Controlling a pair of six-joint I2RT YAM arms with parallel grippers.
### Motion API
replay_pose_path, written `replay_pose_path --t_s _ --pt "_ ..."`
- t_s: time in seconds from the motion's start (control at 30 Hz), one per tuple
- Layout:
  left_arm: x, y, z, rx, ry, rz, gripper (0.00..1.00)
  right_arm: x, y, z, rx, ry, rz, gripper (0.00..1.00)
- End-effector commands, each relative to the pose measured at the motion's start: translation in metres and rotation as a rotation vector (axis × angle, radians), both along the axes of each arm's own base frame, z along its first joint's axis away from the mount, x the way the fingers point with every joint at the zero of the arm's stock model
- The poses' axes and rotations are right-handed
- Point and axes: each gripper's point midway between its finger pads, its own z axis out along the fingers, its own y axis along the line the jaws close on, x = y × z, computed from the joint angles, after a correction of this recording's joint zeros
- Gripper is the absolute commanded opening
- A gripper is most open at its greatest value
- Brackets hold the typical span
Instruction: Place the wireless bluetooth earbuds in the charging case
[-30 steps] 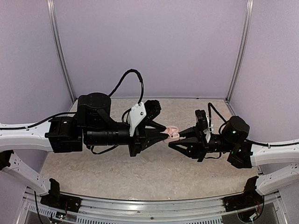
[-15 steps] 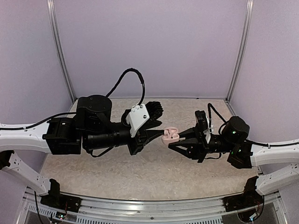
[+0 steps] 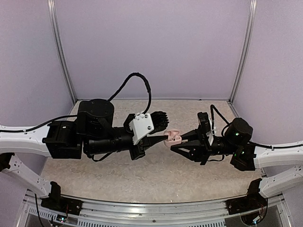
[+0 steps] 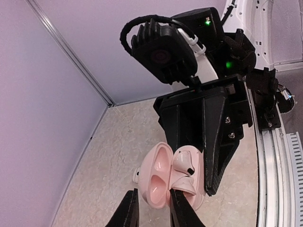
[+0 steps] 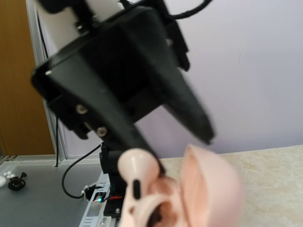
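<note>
The charging case (image 3: 174, 137), pale pink-white, is held open above the table. My right gripper (image 3: 183, 139) is shut on its base, and its black fingers (image 4: 222, 142) show in the left wrist view. One earbud (image 4: 183, 163) sits in a well with its head up. A second earbud (image 4: 185, 185) lies tilted below it. My left gripper (image 4: 154, 210) is partly open astride the raised lid (image 4: 158, 172), one finger (image 4: 182, 210) against the tilted earbud. In the right wrist view an earbud (image 5: 137, 172) stands out of the case (image 5: 208, 189). A small white nub (image 4: 136, 175) behind the lid is unclear.
A beige speckled tabletop (image 3: 156, 175) lies below both arms, closed in by lilac walls at the back and sides. A metal rail (image 4: 270, 161) runs along the near edge. The two arms meet at mid-table.
My left wrist has rolled, turning its white camera mount upward, while its fingertips stayed at the case. The right gripper and the case have hardly moved.
</note>
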Motion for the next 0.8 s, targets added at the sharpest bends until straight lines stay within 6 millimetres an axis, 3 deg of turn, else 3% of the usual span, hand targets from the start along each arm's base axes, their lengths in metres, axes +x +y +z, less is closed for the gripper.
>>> replay_pose_path --t_s 0.0,0.43,0.77 --pt "-0.012 -0.004 -0.004 0.075 -0.088 -0.033 0.24 -0.004 0.000 0.010 0.028 -0.014 0.011 0.00" --pt "0.010 0.006 -0.015 0.200 -0.189 0.105 0.31 -0.007 -0.002 0.010 0.032 -0.022 0.017 0.00" --pt "0.011 0.015 -0.029 0.282 -0.250 0.124 0.33 -0.007 -0.003 0.012 0.037 -0.025 0.011 0.00"
